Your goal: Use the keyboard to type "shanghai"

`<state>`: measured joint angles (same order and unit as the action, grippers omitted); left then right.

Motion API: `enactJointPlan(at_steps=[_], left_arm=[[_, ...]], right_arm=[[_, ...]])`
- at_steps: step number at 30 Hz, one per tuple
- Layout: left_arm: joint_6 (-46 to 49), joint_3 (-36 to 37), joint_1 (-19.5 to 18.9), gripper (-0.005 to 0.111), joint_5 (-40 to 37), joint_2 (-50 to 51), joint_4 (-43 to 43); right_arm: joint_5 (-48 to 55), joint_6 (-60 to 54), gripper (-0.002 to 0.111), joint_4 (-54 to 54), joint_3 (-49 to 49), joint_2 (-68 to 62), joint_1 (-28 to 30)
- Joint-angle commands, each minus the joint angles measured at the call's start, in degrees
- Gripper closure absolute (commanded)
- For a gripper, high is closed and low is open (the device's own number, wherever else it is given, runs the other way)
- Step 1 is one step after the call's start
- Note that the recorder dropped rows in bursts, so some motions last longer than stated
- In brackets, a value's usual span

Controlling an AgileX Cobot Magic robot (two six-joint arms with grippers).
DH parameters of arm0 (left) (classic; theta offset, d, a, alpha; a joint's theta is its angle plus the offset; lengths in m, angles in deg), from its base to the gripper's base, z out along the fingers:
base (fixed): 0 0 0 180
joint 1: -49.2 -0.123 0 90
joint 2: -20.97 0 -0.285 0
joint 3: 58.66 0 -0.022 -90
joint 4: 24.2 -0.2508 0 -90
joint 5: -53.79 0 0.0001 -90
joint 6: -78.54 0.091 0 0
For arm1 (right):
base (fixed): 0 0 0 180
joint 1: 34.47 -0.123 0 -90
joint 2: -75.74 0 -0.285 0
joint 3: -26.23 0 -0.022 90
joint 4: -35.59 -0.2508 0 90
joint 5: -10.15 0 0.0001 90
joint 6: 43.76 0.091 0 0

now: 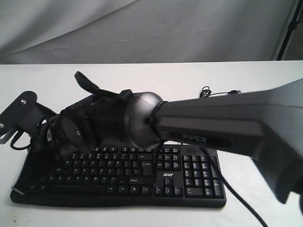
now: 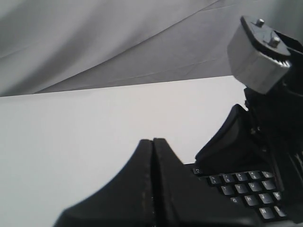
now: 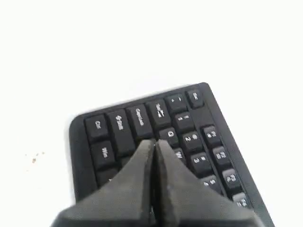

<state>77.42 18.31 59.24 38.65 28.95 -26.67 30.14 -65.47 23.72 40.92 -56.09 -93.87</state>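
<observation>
The black keyboard (image 1: 142,171) with its white acer logo lies at the table's front. My right arm (image 1: 213,123) reaches across it from the right to its left end. In the right wrist view my right gripper (image 3: 154,142) is shut, holding nothing. Its tips hang over the keyboard (image 3: 118,126) just in front of the Q and Caps Lock keys, and I cannot tell whether they touch a key. My left gripper (image 2: 153,140) is also shut and empty, raised beyond the left end of the keyboard (image 2: 246,189). In the exterior view only my right wrist shows.
The white table (image 1: 156,78) runs back to a grey cloth backdrop (image 1: 142,28). The keyboard's thin cable and USB plug (image 1: 218,92) lie behind its right end. A black arm cable (image 1: 236,195) crosses the table right of the number pad. The right arm's grey block (image 2: 258,54) stands close beside my left gripper.
</observation>
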Motion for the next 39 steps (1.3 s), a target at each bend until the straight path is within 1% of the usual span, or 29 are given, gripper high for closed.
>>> enactJointPlan(at_steps=[1,10,19,20,23,24,39], left_arm=[[-0.16,0.25,0.20,0.107,0.27,-0.20,-0.04],[-0.16,0.25,0.20,0.107,0.27,-0.20,-0.04],[-0.16,0.25,0.20,0.107,0.27,-0.20,-0.04],[-0.16,0.25,0.20,0.107,0.27,-0.20,-0.04],[-0.16,0.25,0.20,0.107,0.27,-0.20,-0.04],[-0.16,0.25,0.20,0.107,0.27,-0.20,-0.04],[-0.16,0.25,0.20,0.107,0.27,-0.20,-0.04]], right_arm=[[-1.36,-0.54,0.108,0.80,2.84,-4.00,-0.73],[-6.55,-0.96,0.108,-0.27,3.53,-7.70,-0.71],[-7.48,-0.96,0.108,-0.27,3.67,-7.70,-0.84],[-6.65,-0.96,0.108,-0.27,4.32,-8.23,-0.84],[-0.53,-0.96,0.108,-0.89,10.28,-11.59,-1.15],[-0.13,-1.09,0.108,-0.89,10.84,-12.13,-1.15],[0.37,-1.33,0.108,1.02,11.15,-12.33,-1.05]])
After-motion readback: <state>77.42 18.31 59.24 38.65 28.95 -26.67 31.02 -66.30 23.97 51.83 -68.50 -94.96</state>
